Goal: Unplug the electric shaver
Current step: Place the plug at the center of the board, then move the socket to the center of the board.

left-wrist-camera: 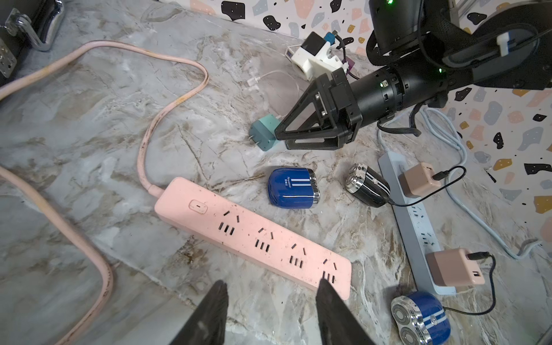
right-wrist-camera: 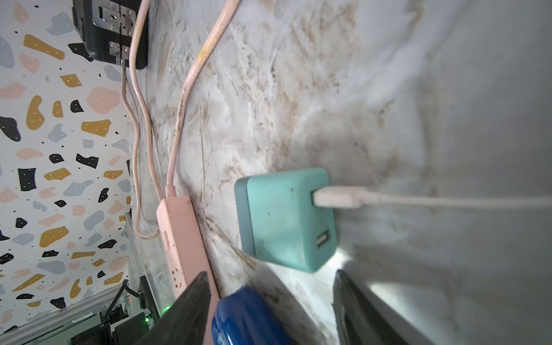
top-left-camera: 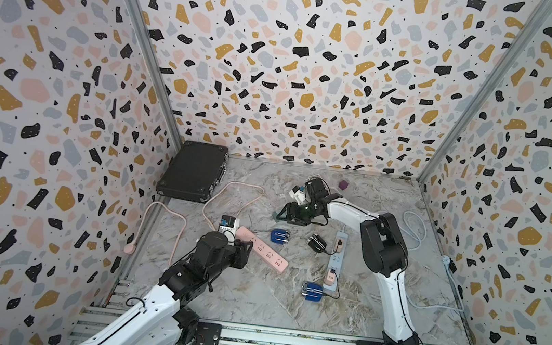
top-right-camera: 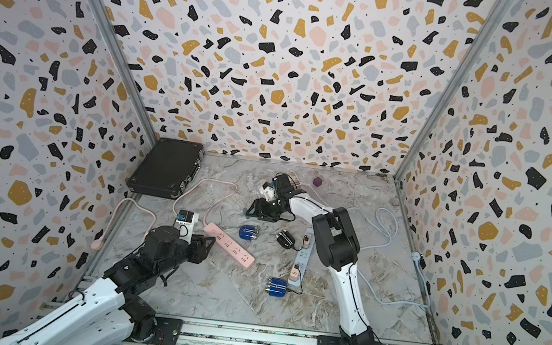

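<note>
While the blue shaver (left-wrist-camera: 292,188) lies on its side on the marble table (top-left-camera: 252,296), just beside the pink power strip (left-wrist-camera: 239,233), the teal charger (right-wrist-camera: 286,218) sits loose on the table a bit farther back. Its prongs are out in the open, and a white cable (right-wrist-camera: 448,201) is plugged into one of its USB ports. My right gripper (right-wrist-camera: 270,274) is low right next to that charger with the jaws spread wide and nothing between them. My left gripper (left-wrist-camera: 271,282) hangs over the far end of the pink strip, fingers also apart and holding nothing. Off to the side there's a black shaver (left-wrist-camera: 369,186) and a second blue shaver (left-wrist-camera: 421,318). Each is wired to a tan adapter (left-wrist-camera: 418,179) on the grey-blue power strip (left-wrist-camera: 418,236). Way back in the corner a black case (top-left-camera: 192,170) lies flat on the table.
</note>
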Robot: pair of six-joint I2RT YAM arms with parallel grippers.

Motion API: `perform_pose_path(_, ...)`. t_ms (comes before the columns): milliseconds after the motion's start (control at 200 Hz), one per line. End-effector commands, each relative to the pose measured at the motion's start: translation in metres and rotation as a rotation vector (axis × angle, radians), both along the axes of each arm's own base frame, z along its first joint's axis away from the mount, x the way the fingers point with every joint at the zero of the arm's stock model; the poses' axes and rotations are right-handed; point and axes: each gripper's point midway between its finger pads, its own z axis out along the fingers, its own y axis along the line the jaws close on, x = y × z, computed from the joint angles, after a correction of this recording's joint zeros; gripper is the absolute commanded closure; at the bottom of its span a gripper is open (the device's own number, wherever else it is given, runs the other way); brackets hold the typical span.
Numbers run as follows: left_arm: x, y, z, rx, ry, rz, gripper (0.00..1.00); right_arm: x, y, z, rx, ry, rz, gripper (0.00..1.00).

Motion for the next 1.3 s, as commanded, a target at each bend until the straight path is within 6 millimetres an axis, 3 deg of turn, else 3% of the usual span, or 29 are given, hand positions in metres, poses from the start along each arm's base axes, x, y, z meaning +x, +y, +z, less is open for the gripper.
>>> perform_pose_path(0,0.003,0.000,0.024,0.005,-0.062,-0.004,0.50,-0.003,-0.012,0.057,0.008,-0.124,0.022,0.33)
perform_pose_path(105,0.002,0.005,0.028,0.035,-0.065,0.002,0.50,-0.027,-0.023,0.078,-0.058,-0.226,0.082,0.32)
perform_pose_path(190,0.003,0.008,0.034,0.058,-0.077,0.012,0.47,-0.057,-0.031,0.079,-0.215,-0.331,0.173,0.31)
perform_pose_path(335,0.005,0.013,0.051,0.075,-0.098,0.028,0.41,-0.116,-0.034,0.054,-0.433,-0.417,0.339,0.32)
perform_pose_path(491,0.005,0.020,0.076,0.076,-0.120,0.056,0.37,-0.157,-0.027,0.027,-0.484,-0.434,0.409,0.32)
perform_pose_path(601,0.002,0.025,0.092,0.069,-0.140,0.065,0.36,-0.162,-0.030,0.016,-0.549,-0.449,0.426,0.32)
perform_pose_path(776,-0.003,0.032,0.106,0.051,-0.165,0.081,0.34,-0.165,-0.024,0.015,-0.547,-0.453,0.443,0.32)
perform_pose_path(1141,-0.004,0.039,0.103,0.058,-0.150,0.098,0.33,-0.187,0.002,-0.001,-0.543,-0.434,0.530,0.32)
perform_pose_path(1291,-0.004,0.040,0.102,0.061,-0.148,0.101,0.32,-0.185,0.005,-0.006,-0.576,-0.435,0.542,0.32)
